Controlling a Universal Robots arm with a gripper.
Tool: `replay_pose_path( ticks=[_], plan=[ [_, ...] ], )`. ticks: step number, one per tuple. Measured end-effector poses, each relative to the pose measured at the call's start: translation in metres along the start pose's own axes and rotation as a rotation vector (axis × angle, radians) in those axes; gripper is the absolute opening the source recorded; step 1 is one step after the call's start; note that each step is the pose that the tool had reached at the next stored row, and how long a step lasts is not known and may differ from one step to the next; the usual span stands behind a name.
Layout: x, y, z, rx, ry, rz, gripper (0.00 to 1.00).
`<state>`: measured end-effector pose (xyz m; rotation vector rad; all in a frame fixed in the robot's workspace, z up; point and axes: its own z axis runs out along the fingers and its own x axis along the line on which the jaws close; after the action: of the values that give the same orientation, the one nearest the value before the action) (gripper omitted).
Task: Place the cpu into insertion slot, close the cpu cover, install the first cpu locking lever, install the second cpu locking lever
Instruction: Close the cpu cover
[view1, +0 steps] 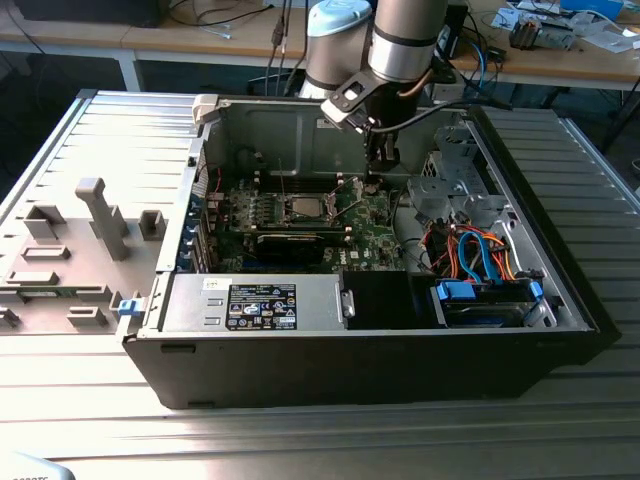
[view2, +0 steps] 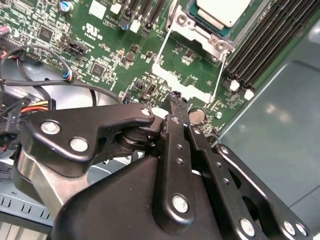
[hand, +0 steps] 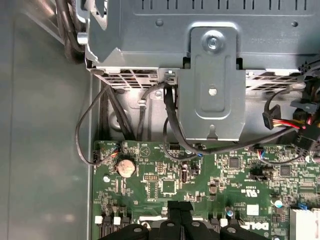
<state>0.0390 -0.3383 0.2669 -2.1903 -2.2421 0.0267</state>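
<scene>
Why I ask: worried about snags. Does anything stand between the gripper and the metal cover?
Nothing visible does. In the second wrist view the gripper is beside the open cover; the chip sits in its socket.

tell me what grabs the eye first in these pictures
The open computer case dominates the exterior view, with the arm's gripper hanging inside over the green motherboard. In the second wrist view the silvery cpu sits in the insertion slot, beyond the shut gripper's tips.
</scene>
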Motion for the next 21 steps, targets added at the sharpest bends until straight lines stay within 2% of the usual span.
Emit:
replay_pose_path(
  ticks=[5, 16, 21],
  plan=[
    [0.0002, 0.0082, 0.0071, 0.0075, 0.0007, 0.0, 0.11],
    [0.0003, 0.0088, 0.0232, 0.0091, 0.0014, -0.007, 0.11],
    [0.0006, -0.0024, 0.0244, 0.0089, 0.0013, -0.007, 0.11]
  ],
)
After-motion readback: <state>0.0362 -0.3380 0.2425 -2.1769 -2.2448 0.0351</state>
